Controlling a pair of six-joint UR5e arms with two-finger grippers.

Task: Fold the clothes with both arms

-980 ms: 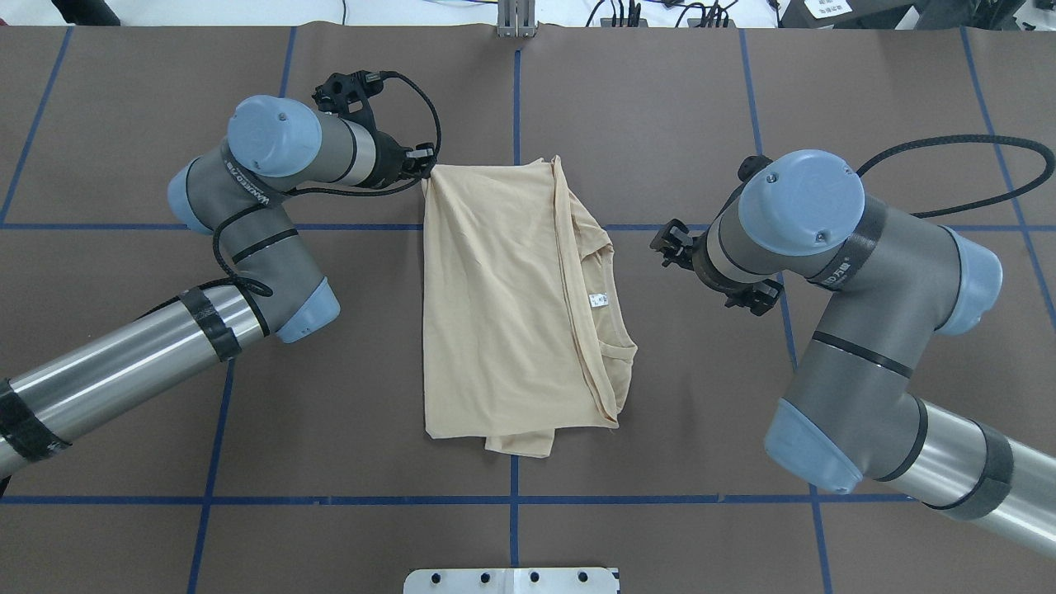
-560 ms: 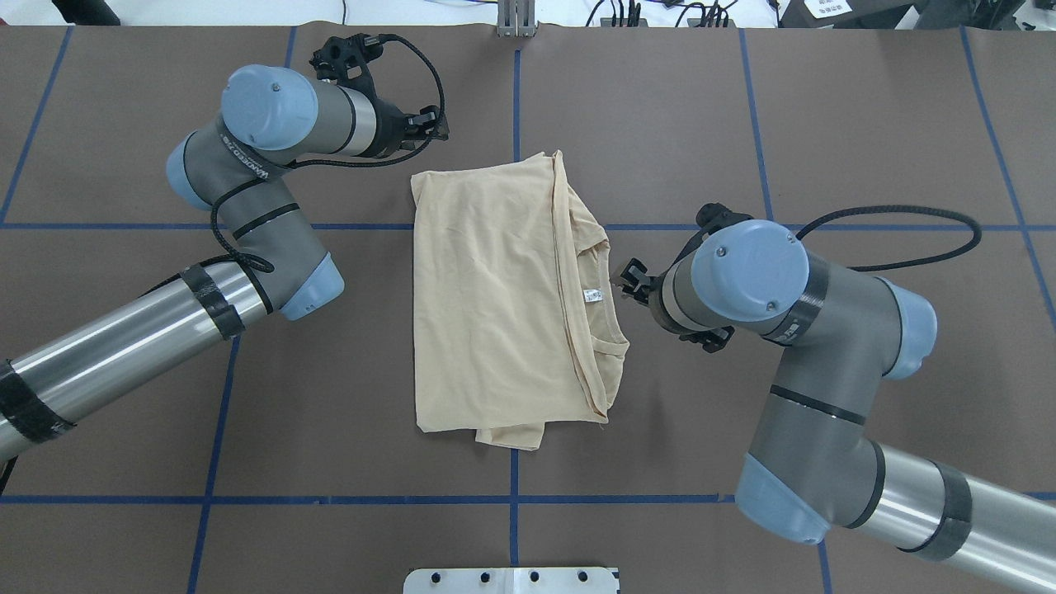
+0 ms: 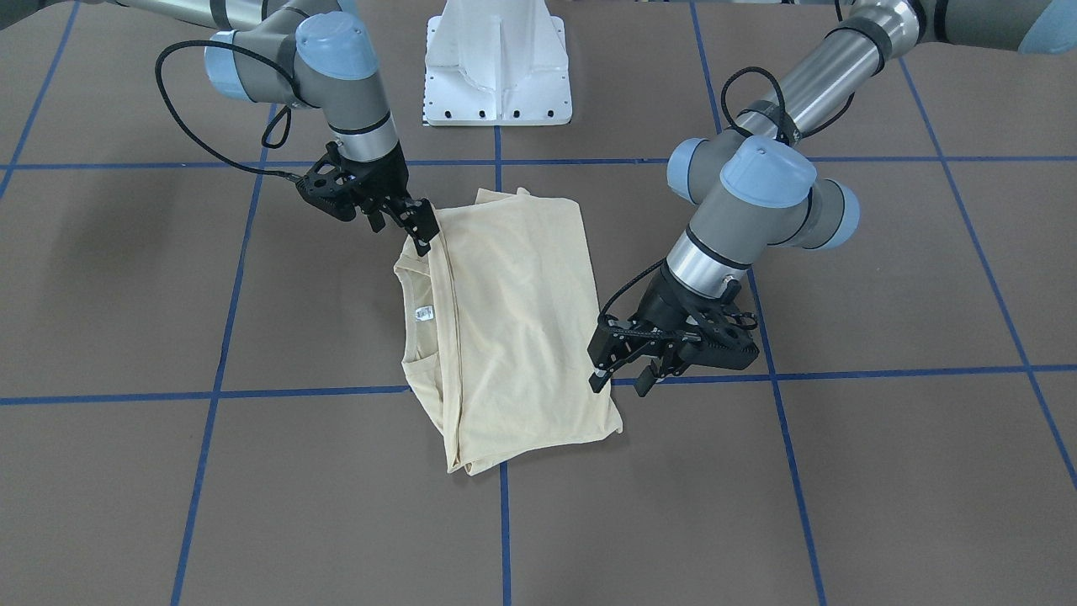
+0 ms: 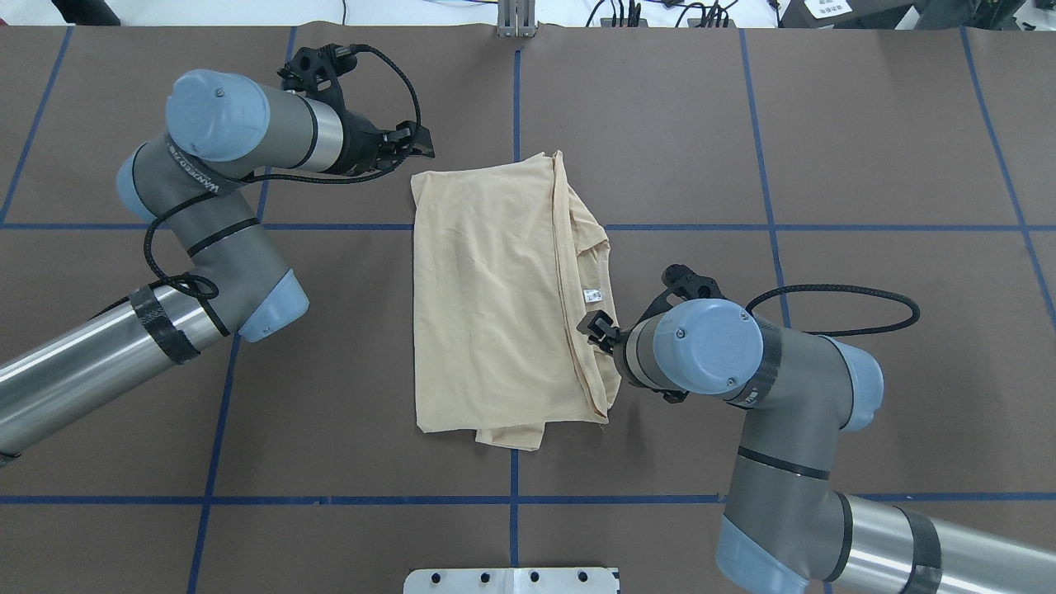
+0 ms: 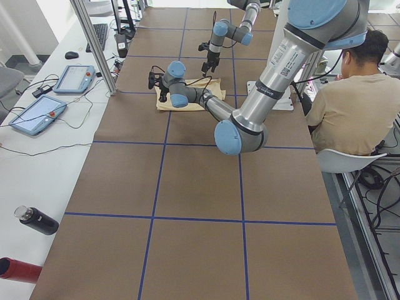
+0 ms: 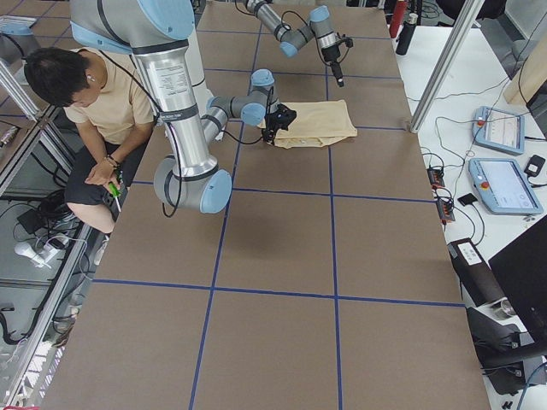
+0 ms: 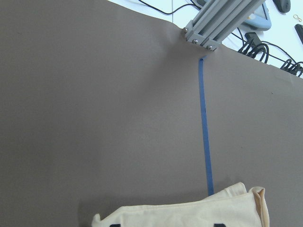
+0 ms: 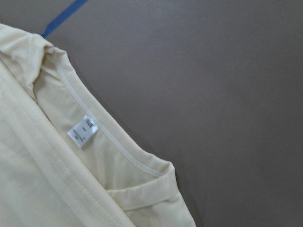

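The clothes, one pale cream shirt [image 4: 495, 305] [image 3: 513, 320], lie folded into a tall rectangle at the table's middle, with the collar and white neck label [image 4: 594, 297] [image 8: 83, 130] on the robot's right side. My left gripper [image 4: 422, 140] [image 3: 618, 385] is open and empty, hanging just off the shirt's far left corner. In the left wrist view that corner of the shirt [image 7: 189, 215] fills the bottom edge. My right gripper [image 3: 404, 231] [image 4: 587, 324] is open, tilted down at the collar edge near the label, one fingertip right at the fabric.
The white pedestal base [image 4: 511, 580] [image 3: 496, 59] stands at the robot's side of the table. A metal post [image 4: 516, 16] rises at the far edge. A seated person [image 5: 350, 106] is beside the table. Tablets [image 6: 504, 184] lie on the side bench.
My left gripper let go of the shirt's far left corner, which dropped flat, and rose. My right arm swung in toward the collar.
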